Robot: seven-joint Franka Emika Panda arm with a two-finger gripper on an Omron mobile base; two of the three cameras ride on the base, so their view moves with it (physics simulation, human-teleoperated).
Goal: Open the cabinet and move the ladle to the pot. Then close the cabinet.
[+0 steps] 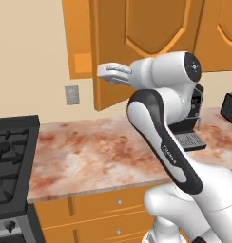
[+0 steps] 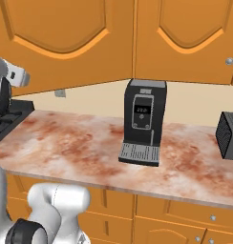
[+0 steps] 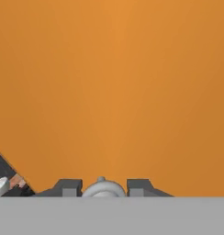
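The orange cabinet door [image 1: 151, 28] stands swung partly out from the wall, its arched panel facing me. My gripper [image 1: 101, 72] reaches left to the door's free edge. In the hand view the gripper [image 3: 103, 187] has its two dark fingertips [image 3: 68, 186] pressed on either side of the small round silver knob [image 3: 103, 189], against the flat orange door face [image 3: 114, 92]. The same door [image 2: 56, 28] fills the upper left of the right base view. The ladle and the pot are out of view.
A black stove [image 1: 11, 161] sits left of the marbled reddish counter [image 1: 89, 156]. A black coffee machine [image 2: 142, 121] stands on the counter, with a dark toaster [image 2: 229, 136] at the far right. Another shut cabinet door [image 2: 195, 33] hangs above them. Drawer fronts [image 1: 103, 204] run below.
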